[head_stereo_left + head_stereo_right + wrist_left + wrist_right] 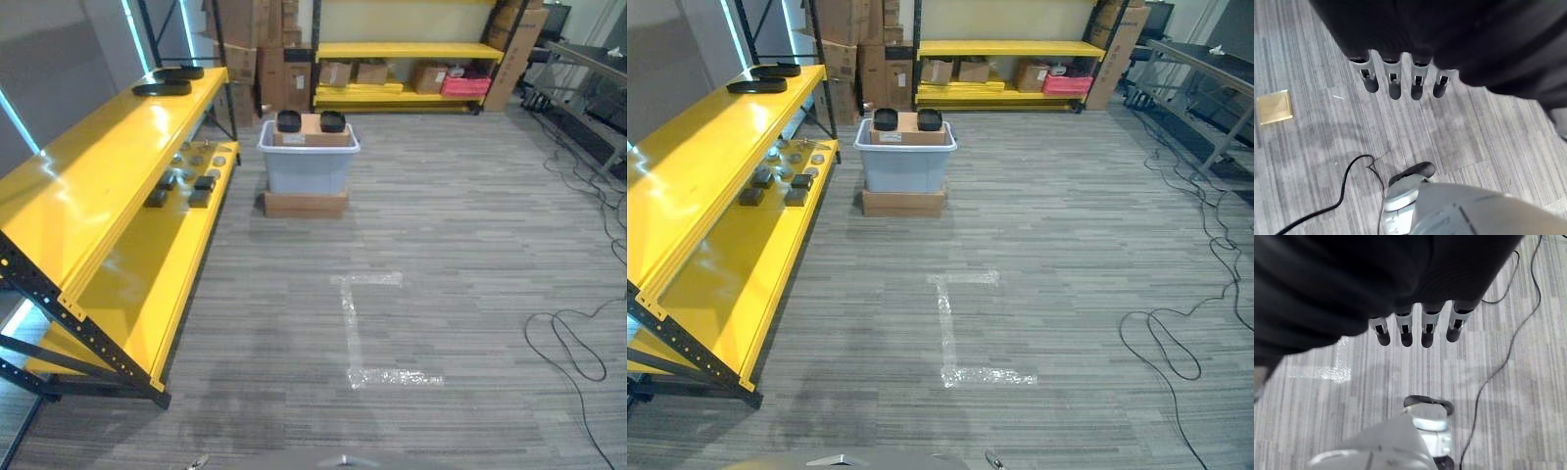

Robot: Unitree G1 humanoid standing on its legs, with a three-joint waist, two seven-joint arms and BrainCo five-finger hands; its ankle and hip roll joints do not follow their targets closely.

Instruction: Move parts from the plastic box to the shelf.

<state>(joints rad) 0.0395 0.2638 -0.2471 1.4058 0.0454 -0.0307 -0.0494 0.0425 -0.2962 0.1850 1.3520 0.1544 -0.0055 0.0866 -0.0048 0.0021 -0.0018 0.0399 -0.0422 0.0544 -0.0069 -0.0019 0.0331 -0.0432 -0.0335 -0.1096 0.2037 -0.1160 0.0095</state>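
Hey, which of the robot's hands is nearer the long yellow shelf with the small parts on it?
Probably left. The yellow shelf runs along the robot's left side. The left hand and right hand both hang open over bare floor, touching nothing.

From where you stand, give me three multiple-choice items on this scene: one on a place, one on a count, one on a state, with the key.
1. Where does the plastic box stand?
A. on a flat cardboard box on the floor
B. on the yellow shelf's top board
C. on the white tape mark

2. How many black round parts sit on top of the load in the plastic box?
A. none
B. two
C. five

3. How are the left hand and the right hand?
A. both curled round a part
B. left one holding a cable
C. both open, holding nothing

Key: 1 A, the cardboard box shows under it, beside the yellow shelf. 2 B, one at each end of the brown carton in the box. 3 C, each wrist view shows straight fingers over the bare floor.
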